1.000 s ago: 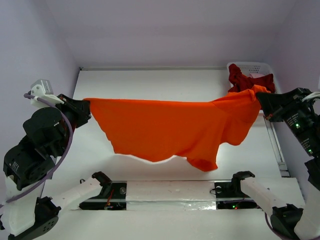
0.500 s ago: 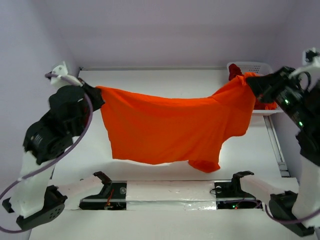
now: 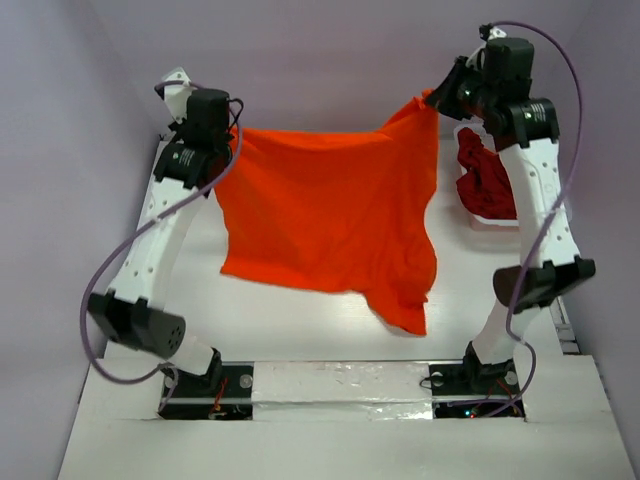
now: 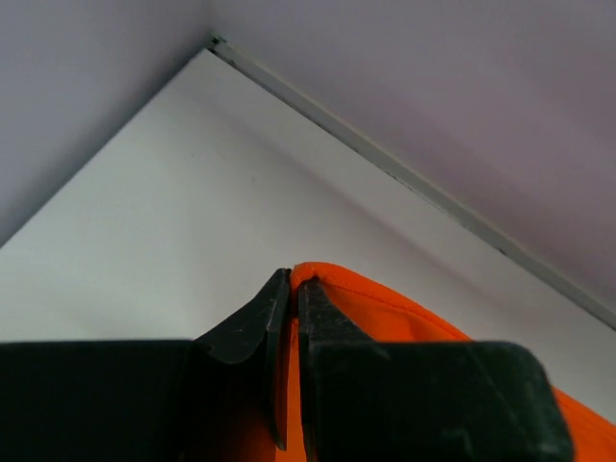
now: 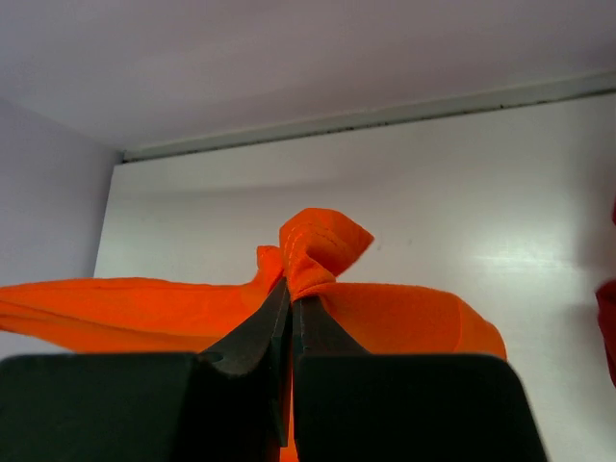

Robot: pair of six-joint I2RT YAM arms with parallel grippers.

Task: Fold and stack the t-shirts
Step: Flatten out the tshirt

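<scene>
A bright orange t-shirt (image 3: 330, 220) hangs spread in the air between both raised arms, its lower edge reaching down toward the table. My left gripper (image 3: 234, 133) is shut on its upper left corner, and the pinched orange hem (image 4: 318, 281) shows between the black fingers (image 4: 252, 322). At the upper right corner my right gripper (image 3: 436, 100) is shut on a bunched fold of the orange t-shirt (image 5: 322, 241). Dark red t-shirts (image 3: 485, 175) lie heaped in the basket at the right.
A white lattice basket (image 3: 478, 222) stands at the table's right side, behind the right arm. The white table (image 3: 300, 320) meets lilac walls at the back and sides. Both arm bases (image 3: 340, 385) sit at the near edge.
Both arms have come down and swung toward the back, carrying the orange t-shirt with them. The grippers have come closer together.
</scene>
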